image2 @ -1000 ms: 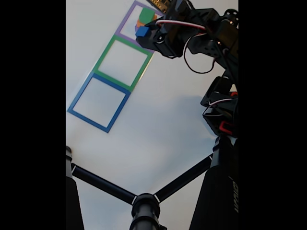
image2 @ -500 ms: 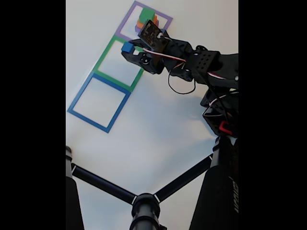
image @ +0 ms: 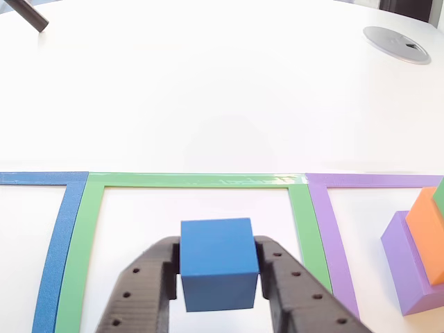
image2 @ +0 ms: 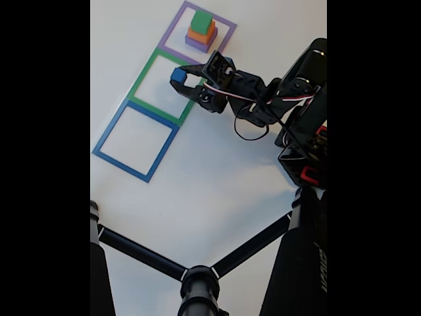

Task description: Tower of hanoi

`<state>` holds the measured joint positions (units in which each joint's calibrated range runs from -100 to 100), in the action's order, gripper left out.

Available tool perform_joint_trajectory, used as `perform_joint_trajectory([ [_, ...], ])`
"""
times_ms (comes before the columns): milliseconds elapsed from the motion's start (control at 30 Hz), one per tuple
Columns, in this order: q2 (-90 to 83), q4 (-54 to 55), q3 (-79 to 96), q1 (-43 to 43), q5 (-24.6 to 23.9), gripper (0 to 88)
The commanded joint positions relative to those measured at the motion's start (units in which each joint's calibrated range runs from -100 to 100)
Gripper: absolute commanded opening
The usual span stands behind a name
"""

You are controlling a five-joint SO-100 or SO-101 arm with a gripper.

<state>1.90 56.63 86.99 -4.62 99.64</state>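
In the other view, nearest the camera, the blue cube (image: 217,263) is being held between the two black fingers (image: 142,288) of the gripper (image: 218,281), one pad pressed on each side face. The jaws are parted only by the cube's width. The cube is being carried square to the view, one flat face turned toward the lens and its top face level; no long axis can be told, the sides looking equal. It is being held over the inside of the green square outline (image: 198,181). In the fixed view the cube (image2: 177,76) is seen at the tip of the gripper (image2: 180,78), over that outline (image2: 139,84).

Farther right, the purple block (image: 411,267) is sitting inside the purple outline (image: 334,236), with the orange block (image: 429,229) stacked on it. In the fixed view the green block (image2: 202,22) is topping that stack. The blue outline (image2: 108,131) is lying on the other side, on the white table (image: 208,90).
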Motion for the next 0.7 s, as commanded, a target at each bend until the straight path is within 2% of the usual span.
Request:
perform_joint_trajectory([
  [0,6.0,7.1,-1.4,0.2,0.4,4.8],
  [400,23.3,15.5,-11.0,-0.1,0.4,7.1],
  [533,25.6,16.9,-11.8,-0.6,0.4,15.7],
  [667,26.2,17.3,-11.9,-0.8,0.4,20.6],
])
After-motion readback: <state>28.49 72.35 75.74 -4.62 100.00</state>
